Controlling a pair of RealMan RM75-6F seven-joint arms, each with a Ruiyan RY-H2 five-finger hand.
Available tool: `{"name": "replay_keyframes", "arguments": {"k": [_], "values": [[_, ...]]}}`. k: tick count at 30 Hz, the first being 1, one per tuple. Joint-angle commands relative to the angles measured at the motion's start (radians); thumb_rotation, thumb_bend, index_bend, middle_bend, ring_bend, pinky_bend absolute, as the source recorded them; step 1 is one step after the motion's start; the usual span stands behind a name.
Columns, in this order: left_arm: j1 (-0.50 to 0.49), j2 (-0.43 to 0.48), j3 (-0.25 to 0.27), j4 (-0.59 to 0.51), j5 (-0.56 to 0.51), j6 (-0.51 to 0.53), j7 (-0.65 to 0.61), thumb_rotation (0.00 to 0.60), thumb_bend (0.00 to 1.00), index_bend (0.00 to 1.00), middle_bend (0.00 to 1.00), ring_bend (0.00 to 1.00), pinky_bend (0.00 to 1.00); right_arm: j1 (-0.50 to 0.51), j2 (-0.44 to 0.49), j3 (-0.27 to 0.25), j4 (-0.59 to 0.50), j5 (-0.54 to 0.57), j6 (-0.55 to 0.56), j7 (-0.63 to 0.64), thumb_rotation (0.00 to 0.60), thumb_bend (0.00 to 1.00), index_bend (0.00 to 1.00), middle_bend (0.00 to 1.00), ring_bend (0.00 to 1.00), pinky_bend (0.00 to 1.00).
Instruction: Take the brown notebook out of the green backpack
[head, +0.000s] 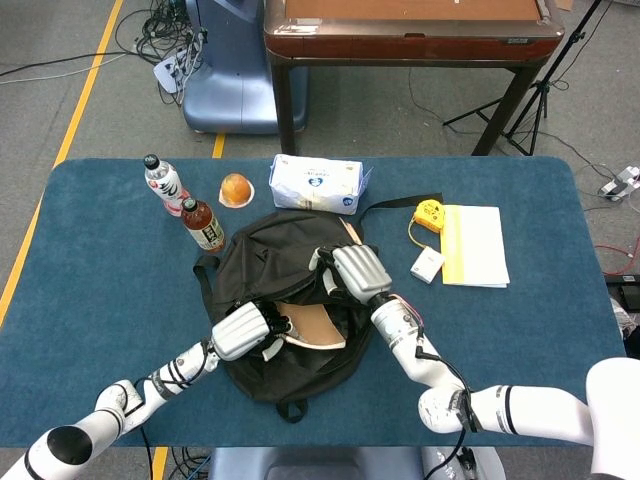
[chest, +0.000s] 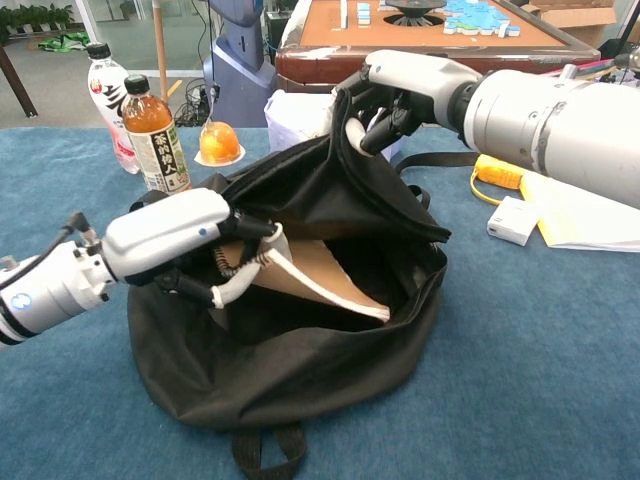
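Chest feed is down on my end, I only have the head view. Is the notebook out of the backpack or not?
Observer: Not out. In the chest view the notebook is tilted, with its spiral edge up at the left hand and its opposite end down inside the backpack.
Operator: Is the opening clear above it?
Observer: Yes. The right hand holds the upper flap raised above the cover, so the mouth gapes wide.
Operator: Is the left grip solid?
Observer: Fingers show over and under the spiral edge. I cannot tell how firm the grip is.
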Motion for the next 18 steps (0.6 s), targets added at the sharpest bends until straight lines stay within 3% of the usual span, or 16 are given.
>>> {"name": "replay_keyframes", "arguments": {"k": [1, 18], "values": [[0.012, 0.043, -0.018, -0.069, -0.002, 0.054, -0.028, 0.6, 0.57, 0.68, 0.74, 0.6, 0.44, 0.0, -0.001, -0.001, 0.006, 0.0, -0.007, 0.009, 0.6, 0.73, 0.43, 0.42, 0.32, 0.31], [0.007, 0.23, -0.128, -0.432, -0.007, 0.206, -0.053, 0.6, 0.57, 0.71, 0.84, 0.71, 0.51, -0.014, 0.033, -0.034, -0.009, -0.05, -0.098, 0.091, 0.6, 0.73, 0.42, 0.39, 0.31, 0.31]]}}
